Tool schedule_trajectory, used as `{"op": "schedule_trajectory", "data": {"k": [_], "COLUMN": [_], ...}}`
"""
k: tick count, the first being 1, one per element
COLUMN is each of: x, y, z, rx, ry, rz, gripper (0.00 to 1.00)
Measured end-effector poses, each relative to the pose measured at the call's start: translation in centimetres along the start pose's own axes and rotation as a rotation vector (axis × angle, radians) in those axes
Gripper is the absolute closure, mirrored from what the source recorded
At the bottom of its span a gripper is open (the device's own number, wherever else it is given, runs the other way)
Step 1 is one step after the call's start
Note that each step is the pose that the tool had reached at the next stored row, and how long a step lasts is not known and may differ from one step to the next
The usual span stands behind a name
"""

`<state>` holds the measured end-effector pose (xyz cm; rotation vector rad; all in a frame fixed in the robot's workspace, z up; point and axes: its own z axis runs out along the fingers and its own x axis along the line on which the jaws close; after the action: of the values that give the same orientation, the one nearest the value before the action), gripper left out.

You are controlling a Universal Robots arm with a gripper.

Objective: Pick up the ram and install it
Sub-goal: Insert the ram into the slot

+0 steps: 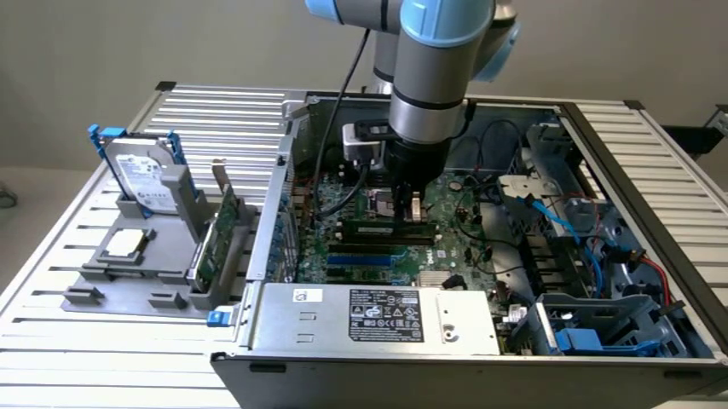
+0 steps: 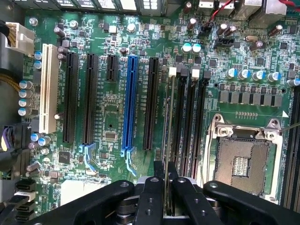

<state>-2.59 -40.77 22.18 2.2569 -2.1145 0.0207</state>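
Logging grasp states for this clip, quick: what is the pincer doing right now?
Pincer: closed on the memory stick, which it holds edge-on along the black slots.

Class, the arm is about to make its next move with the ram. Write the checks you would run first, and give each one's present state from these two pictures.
1. Grip on the ram: ok, the gripper is shut on it.
2. Is the ram parallel to the memory slots? Ok in the wrist view.
3. Memory slots free of other sticks: ok.
4. Which slot the ram is over: cannot tell.
5. Slot latches open: cannot tell.
6. Ram seated: cannot tell.
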Motion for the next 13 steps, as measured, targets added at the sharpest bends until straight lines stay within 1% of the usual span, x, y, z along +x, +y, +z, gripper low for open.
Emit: {"op": "schedule_trajectory", "data": {"k": [6, 13], "x": [-0.11, -0.16], "y": [-0.01, -0.02], "z": [0.05, 0.19], "rx": [0.0012, 0.0013], "ry": [0.0, 0.0], "rz": [0.0, 0.0], "gripper": [0.86, 0.86]}}
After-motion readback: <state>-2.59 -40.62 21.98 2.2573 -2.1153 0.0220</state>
